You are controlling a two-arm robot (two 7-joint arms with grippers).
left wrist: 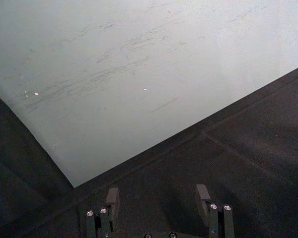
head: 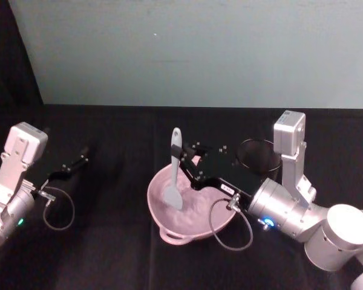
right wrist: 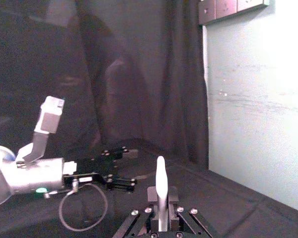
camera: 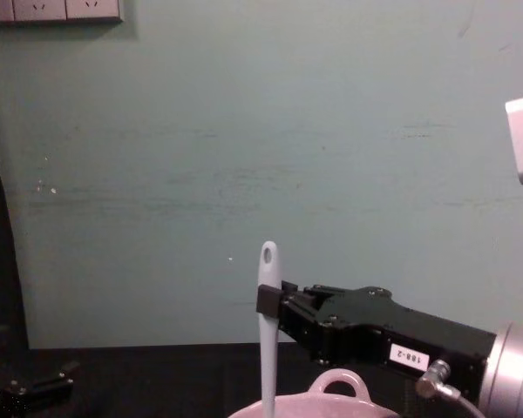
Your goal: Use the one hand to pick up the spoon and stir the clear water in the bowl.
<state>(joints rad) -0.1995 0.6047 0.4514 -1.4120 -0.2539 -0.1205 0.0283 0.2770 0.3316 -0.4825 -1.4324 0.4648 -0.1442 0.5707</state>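
While the left gripper rests open at left, the right gripper clamps the spoon upright in the bowl.

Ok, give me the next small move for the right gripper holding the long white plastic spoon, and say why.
Probably sweep the head in a small circle, short of the rim. The black boxy right gripper is shut on the handle of the long white plastic spoon, which stands nearly upright, head down inside the pale pink round bowl. The left gripper idles open at the left.
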